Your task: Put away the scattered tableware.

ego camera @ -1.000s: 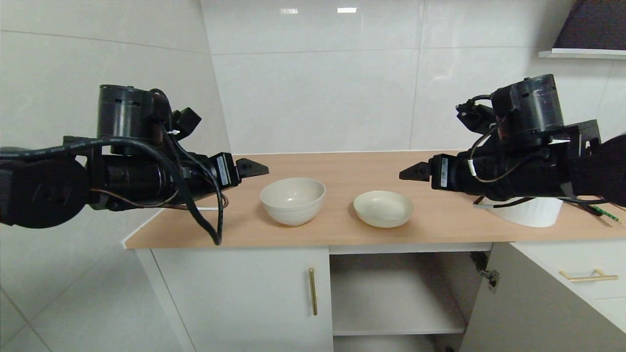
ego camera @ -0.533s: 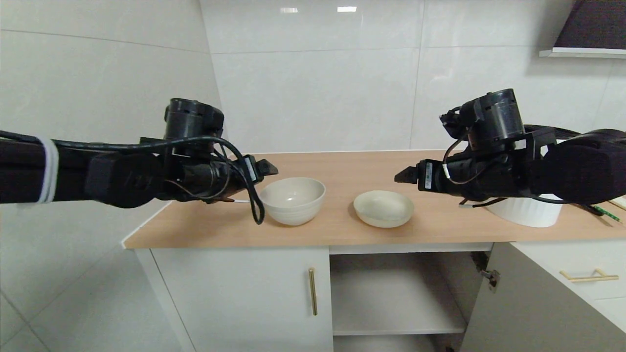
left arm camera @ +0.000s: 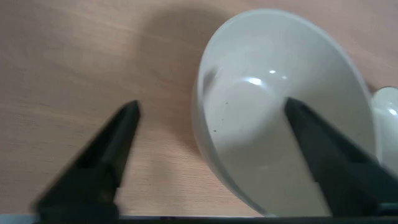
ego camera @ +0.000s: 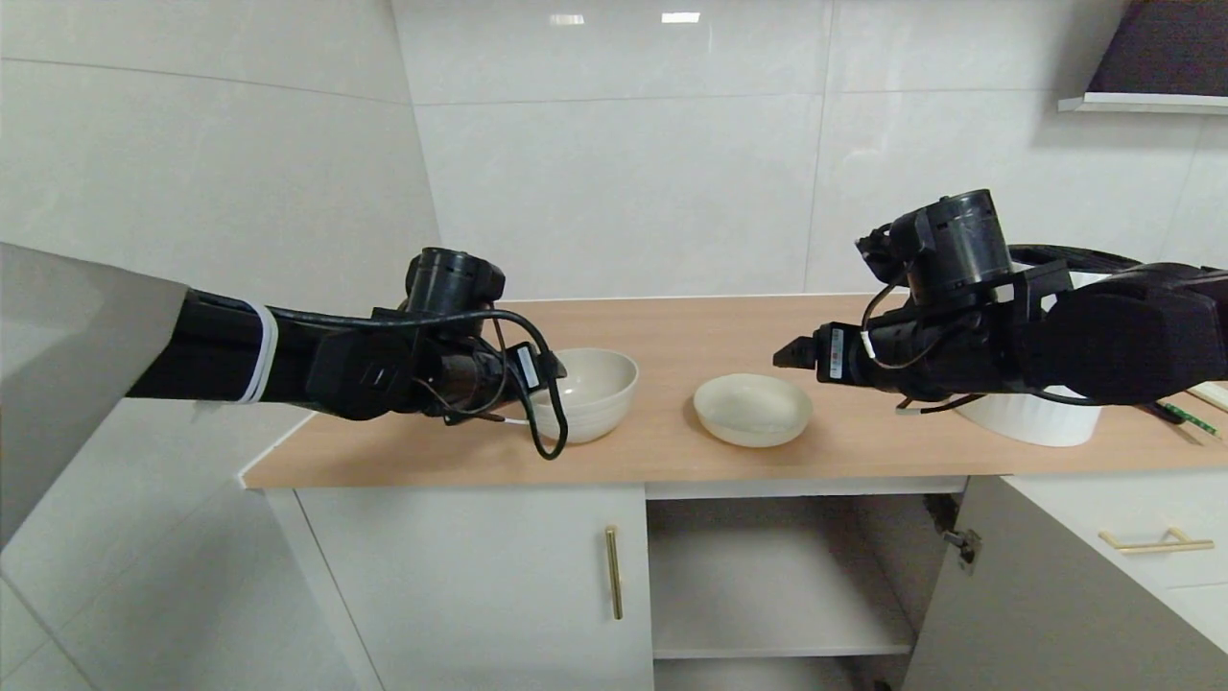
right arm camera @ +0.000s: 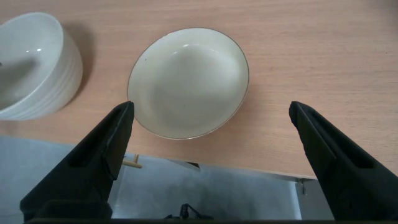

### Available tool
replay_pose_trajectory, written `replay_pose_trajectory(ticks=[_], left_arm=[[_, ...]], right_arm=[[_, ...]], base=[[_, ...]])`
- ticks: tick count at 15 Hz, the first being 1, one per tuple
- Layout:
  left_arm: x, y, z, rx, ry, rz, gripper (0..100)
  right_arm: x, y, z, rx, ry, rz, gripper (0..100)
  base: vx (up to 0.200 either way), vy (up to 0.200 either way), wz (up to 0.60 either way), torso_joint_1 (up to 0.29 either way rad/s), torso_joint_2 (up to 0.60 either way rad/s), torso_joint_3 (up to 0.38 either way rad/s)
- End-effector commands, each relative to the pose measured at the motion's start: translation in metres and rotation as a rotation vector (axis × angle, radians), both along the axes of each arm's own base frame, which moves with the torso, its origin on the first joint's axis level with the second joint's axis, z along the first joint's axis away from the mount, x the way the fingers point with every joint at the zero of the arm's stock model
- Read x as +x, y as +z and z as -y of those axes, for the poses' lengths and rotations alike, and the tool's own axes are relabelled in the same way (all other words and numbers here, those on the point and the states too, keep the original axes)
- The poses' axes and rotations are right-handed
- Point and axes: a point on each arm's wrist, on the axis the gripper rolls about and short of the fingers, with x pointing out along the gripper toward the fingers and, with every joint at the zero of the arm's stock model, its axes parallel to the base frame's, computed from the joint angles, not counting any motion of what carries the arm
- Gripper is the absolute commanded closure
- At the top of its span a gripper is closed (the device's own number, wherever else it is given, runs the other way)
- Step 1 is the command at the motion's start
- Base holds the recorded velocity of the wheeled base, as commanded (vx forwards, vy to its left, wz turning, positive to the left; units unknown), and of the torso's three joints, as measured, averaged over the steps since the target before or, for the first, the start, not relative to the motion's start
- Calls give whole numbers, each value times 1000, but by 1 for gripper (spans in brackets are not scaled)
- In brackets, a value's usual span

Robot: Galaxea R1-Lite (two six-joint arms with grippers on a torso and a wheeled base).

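A deep cream bowl [ego camera: 604,384] and a shallow cream bowl [ego camera: 753,408] stand side by side on the wooden countertop [ego camera: 672,331]. My left gripper [ego camera: 556,369] is open at the deep bowl's left rim. In the left wrist view the left gripper [left arm camera: 211,107] straddles that rim, one finger [left arm camera: 323,155] over the deep bowl's [left arm camera: 273,74] inside, the other outside. My right gripper [ego camera: 787,357] hangs open just above and right of the shallow bowl. In the right wrist view the shallow bowl [right arm camera: 186,81] lies between the right gripper's [right arm camera: 210,109] spread fingers, with the deep bowl [right arm camera: 31,62] beside it.
A white ribbed dish [ego camera: 1031,422] sits at the counter's right behind my right arm, with chopsticks [ego camera: 1185,417] beyond it. Below the counter a cupboard shelf [ego camera: 767,595] stands open, its door [ego camera: 1007,595] swung out to the right. A tiled wall closes the left side.
My left arm has stretched forward and right until its gripper reached the deep bowl's rim. My right arm has eased forward and slightly down towards the shallow bowl.
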Motion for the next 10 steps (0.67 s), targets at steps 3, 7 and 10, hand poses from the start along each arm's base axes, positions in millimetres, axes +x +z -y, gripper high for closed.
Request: replay_pose_trajectory(ticks=[3,7,10], left_arm=[[0,-2,1,3,-1,-6,100],[-12,19,-4,-13,-1,37,100],[-29,32,-8,-20,-14,58,100]], right_arm=[[-1,1,0,2,0,3,0],[0,1,1,-1,0,1,0],[10,-8,1,-14,-17,-22,0]], base=[[0,0,0,0,0,0],[0,0,0,0,0,0],[0,0,0,0,0,0]])
